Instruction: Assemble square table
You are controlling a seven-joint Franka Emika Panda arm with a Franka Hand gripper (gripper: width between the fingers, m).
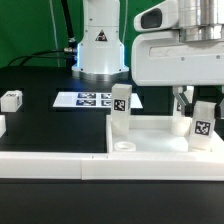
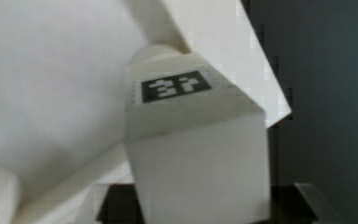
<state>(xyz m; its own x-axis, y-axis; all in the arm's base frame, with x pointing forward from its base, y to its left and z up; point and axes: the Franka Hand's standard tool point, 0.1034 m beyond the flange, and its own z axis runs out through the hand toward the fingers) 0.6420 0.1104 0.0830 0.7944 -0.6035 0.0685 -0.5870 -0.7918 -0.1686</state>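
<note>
- The big white square plastic table slab (image 1: 160,140) lies flat on the black table (image 1: 50,125), beside the long low white wall (image 1: 50,165).
- One short white block leg with a tag (image 1: 203,125) stands upright at the slab's side on the exterior view's right — the gripper (image 1: 197,108) is around it.
- The jaws sit close on both sides of it; they squeeze it.
- To do this well, grip the leg straight and firm — then turn it to screw it in.

Black table (image 1: 40,125), matte top. Marker board (image 1: 93,100) lies flat on it toward the back, about mid-width, tags face up. Low white border wall (image 1: 45,168) runs along the near edge, with a short branch turning toward the back. Green backdrop (image 1: 30,35) behind, with a dark cable (image 1: 66,20) hanging in front of it.
</note>
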